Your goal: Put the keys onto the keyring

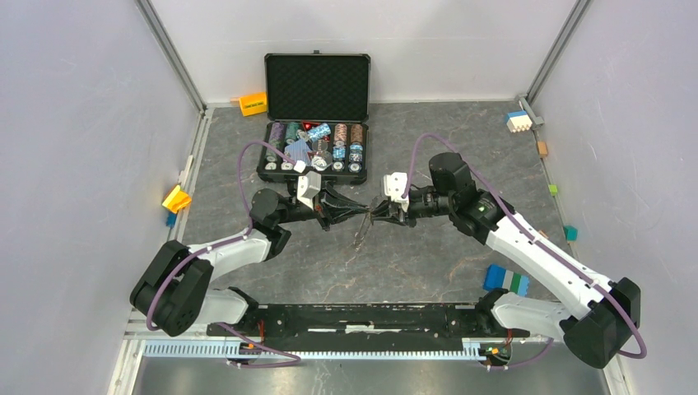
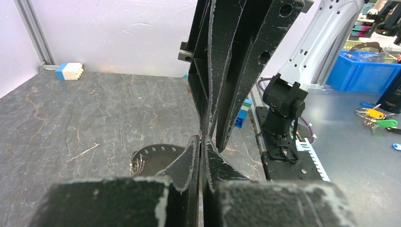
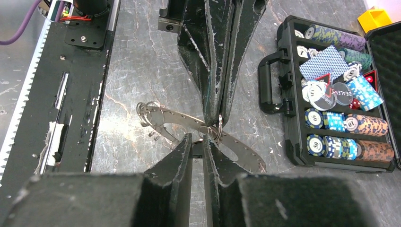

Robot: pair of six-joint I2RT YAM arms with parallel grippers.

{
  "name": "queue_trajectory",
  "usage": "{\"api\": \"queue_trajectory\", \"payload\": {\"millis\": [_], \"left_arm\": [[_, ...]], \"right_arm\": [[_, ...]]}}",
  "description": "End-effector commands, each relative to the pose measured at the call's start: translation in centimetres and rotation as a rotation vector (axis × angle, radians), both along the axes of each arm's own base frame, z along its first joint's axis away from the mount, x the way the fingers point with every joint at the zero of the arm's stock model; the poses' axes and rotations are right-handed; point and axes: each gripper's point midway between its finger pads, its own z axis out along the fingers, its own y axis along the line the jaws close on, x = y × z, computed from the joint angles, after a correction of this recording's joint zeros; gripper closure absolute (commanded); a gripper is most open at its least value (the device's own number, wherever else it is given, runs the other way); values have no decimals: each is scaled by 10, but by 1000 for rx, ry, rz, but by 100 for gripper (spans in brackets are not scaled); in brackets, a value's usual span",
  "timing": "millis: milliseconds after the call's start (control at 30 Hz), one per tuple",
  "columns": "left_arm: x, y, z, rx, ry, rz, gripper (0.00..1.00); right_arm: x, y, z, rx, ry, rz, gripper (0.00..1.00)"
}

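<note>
A dark grey, stone-patterned desk (image 1: 411, 263) sits inside pale walls with aluminium corner posts. Over its middle the keyring (image 3: 241, 152), a flat grey band pierced with a row of holes, is held tilted between the two arms. The keys (image 3: 147, 116) show only as a small tangle of wire loops and metal bits at the ring's end nearer the arm bases, too small to tell apart. The right pincer (image 3: 200, 140) is closed to a thin slit, its tips on the band's near edge. The left pincer (image 3: 213, 121) meets it tip to tip from the opposite side, likewise closed to a sliver on the band, with a small wire loop (image 3: 219, 128) just beside its tips. Beyond them, at the desk's far edge, an open black poker chip case (image 1: 315, 86) stands with its lid up, rows of chips (image 3: 364, 125) inside.
</note>
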Motion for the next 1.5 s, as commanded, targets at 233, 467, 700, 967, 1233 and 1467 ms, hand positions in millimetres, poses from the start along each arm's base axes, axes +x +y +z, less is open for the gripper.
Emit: {"api": "queue_trajectory", "payload": {"millis": [233,467,700,967,1233,1467], "left_arm": [[-4,1,13,-33,-45,-5,98],[-4,1,12,-31,-50,-11,98],[-5,1,12,-28,-55,-14,98],[-5,0,8,-20,-56,-19,98],[-4,0,6,-15,-54,-18,98],[-6,0,4,-10,-57,-25,98]], "right_arm": [[8,-6,15,12,-88,-47,83],[11,-9,18,21,-87,-71,76],[11,0,15,30,-30,-38,69],[8,8,16,43,7,0,76],[8,9,20,53,9,3,78],[12,8,21,50,0,-22,78]]}}
